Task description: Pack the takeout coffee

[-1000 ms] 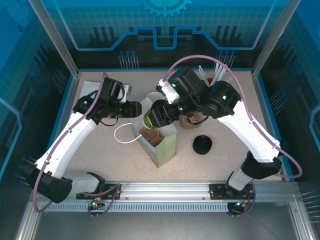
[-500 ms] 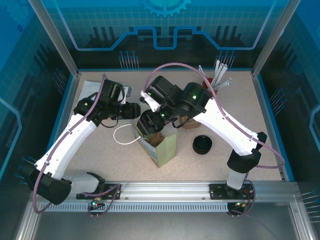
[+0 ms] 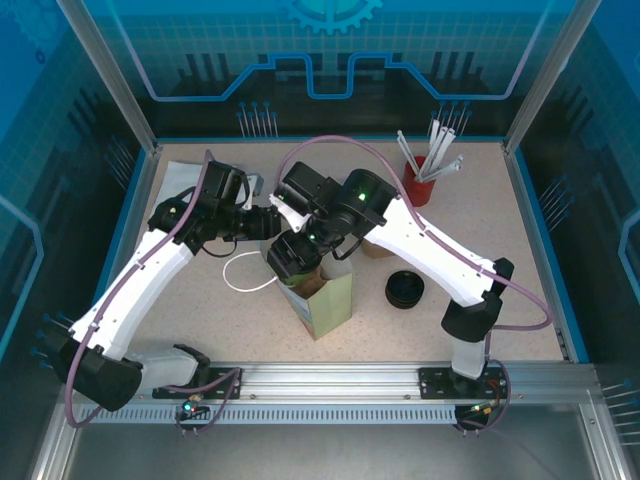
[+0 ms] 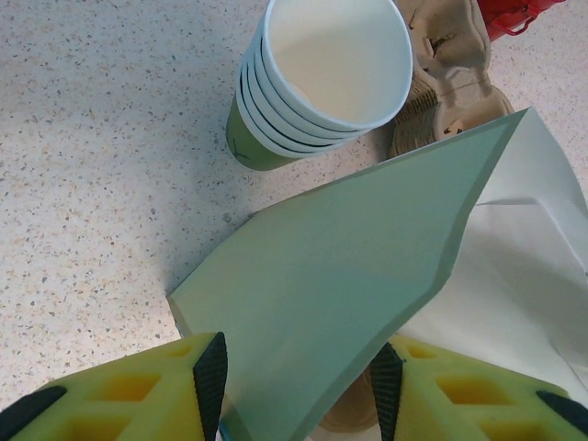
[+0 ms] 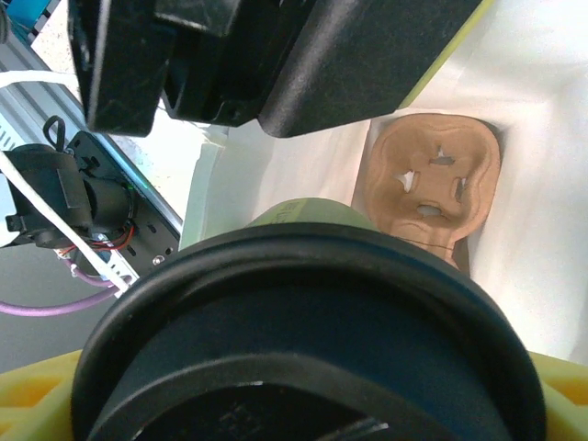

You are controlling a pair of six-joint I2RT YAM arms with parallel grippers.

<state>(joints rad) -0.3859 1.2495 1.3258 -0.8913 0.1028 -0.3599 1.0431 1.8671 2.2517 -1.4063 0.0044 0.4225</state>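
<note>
Most of green cup (image 5: 308, 213) hidden behind black lid (image 5: 276, 322).

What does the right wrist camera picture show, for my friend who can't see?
A green coffee cup with a black lid, gripped between yellow fingers, hangs over an open paper bag. A brown cup carrier sits inside the bag.

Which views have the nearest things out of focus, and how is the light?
Right wrist view: the round black plastic lid on the dark green paper cup is soft, the brown moulded-pulp cup carrier in the white bag sharper. Left wrist view: yellow foam fingers blurred, stacked green paper cups crisp. Top view: even light, faint shadows.
</note>
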